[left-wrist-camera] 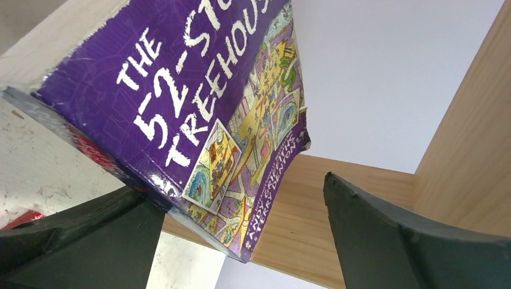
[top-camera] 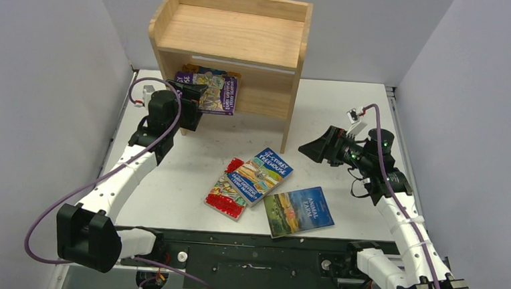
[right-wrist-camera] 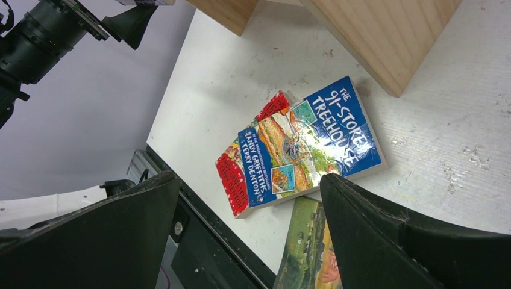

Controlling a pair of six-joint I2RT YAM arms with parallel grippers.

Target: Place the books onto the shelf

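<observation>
At the far left, the left tool [top-camera: 195, 107] is reaching into the lower opening of the light natural-wood bookcase [top-camera: 233, 32], and its jaws are standing wide apart, released. The purple "52-Storey Treehouse" paperback [top-camera: 219, 92] is sitting in that opening, tilted and poking out past the front. In the left wrist view its lower edge is lying against one dark finger [left-wrist-camera: 90, 241] while the other finger [left-wrist-camera: 410, 241] is keeping well clear of it. The wrist camera is cutting off only the end of the title and showing most of the cover. Behind the purple book a sliver of another colourful cover [top-camera: 196, 69] is peeking out, too hidden to identify.

Toward the middle of the white surface [top-camera: 170, 173], a red-bordered paperback [top-camera: 226, 200] is lying flat. A blue "91-Storey Treehouse" paperback [top-camera: 268, 172] is overlapping it and covering much of its cover. Just beside them to the right, the blue-green landscape "Animal Farm" paperback [top-camera: 299, 211] is lying flat near the front edge. The right wrist view is showing only one corner of it.

At the right, the right tool [top-camera: 306, 149] is hovering above the surface with jaws spread, grasping nothing.
</observation>
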